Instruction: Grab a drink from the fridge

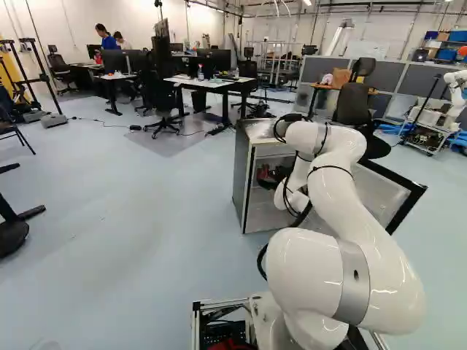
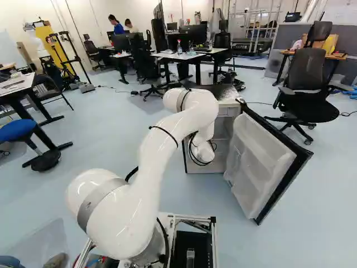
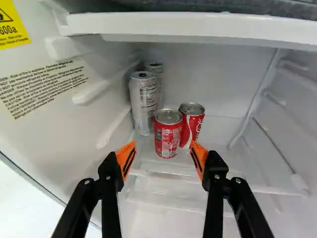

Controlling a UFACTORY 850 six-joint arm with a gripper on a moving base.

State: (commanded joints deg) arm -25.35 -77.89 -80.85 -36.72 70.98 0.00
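The gripper (image 3: 163, 145) has fingers (image 3: 125, 157) apart. Closing off-centre could tip the front red can (image 3: 167, 136) — the rear red can (image 3: 194, 119) crowds it.

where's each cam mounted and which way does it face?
Left base view: on the base, behind and left of the arm, facing ahead, slightly down, toward the open fridge; arm right of middle.
Right base view: on the base, behind and right of the arm, same heading; arm left of middle, door's inner side visible.
Wrist view: on the wrist, looking along the open gripper into the fridge, at red cans and silver cans.
Both base views share the arm and open fridge.
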